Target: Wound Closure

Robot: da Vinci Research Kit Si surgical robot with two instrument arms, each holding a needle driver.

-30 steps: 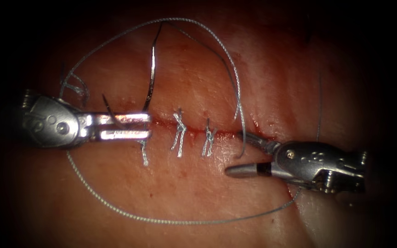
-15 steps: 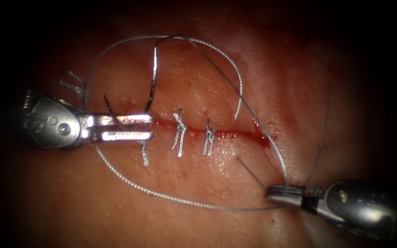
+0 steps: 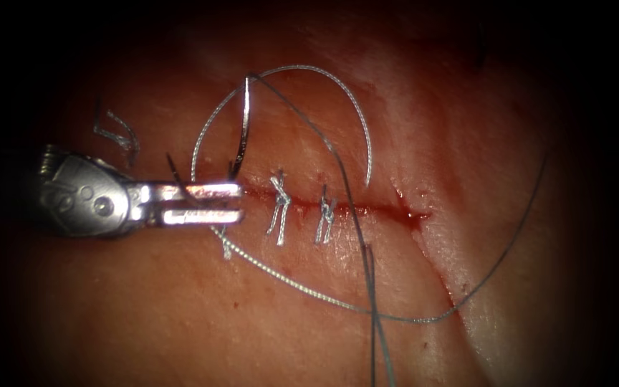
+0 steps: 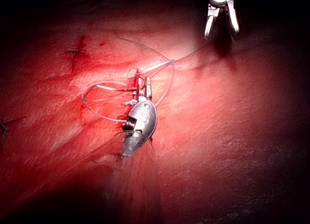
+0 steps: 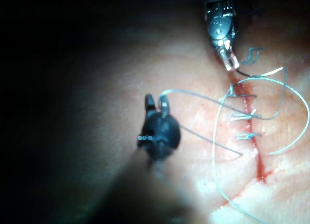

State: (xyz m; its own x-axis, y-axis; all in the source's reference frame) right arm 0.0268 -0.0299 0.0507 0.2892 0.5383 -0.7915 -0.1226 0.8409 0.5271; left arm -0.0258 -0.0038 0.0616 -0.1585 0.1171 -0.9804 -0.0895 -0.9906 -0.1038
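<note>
The left tool [image 3: 205, 203] is clamped on the needle [image 3: 241, 129] near its lower end, at the cut's [image 3: 338, 209] left end; the needle is held upright, free of the tissue [image 3: 266, 308]. In the right wrist view the right tool [image 5: 157, 104] is seen with its jaws open at the thread [image 3: 302, 283], which lies looped across two knotted stitches [image 3: 279, 208].
</note>
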